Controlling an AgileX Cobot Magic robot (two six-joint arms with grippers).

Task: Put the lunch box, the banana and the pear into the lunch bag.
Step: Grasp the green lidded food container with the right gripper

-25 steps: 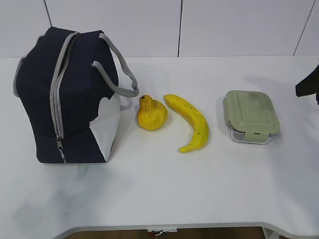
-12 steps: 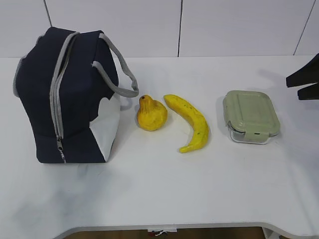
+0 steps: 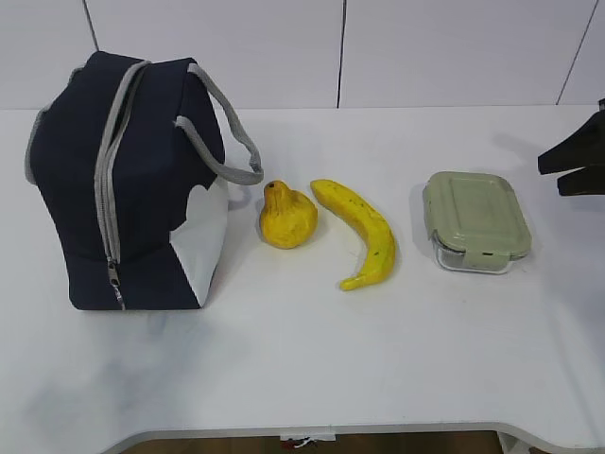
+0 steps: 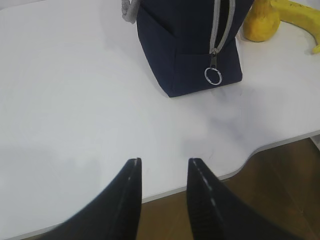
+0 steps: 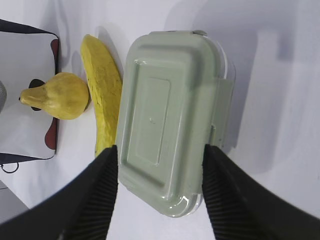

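navy bag [image 3: 142, 180], yellow banana [image 3: 364, 232], sage-green lid [image 3: 475, 213]

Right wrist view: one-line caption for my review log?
Open right gripper beside the green-lidded lunch box, with the banana and pear lying beyond it.

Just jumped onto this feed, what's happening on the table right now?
Nothing is packed yet. The lunch bag stands unzipped on the left of the table, with the pear, the banana and the lunch box lying in a row to its right. The right gripper hovers beside the lunch box, jaws open but not yet around the green lid. The left gripper hangs empty over bare table near the bag's zipper pull.
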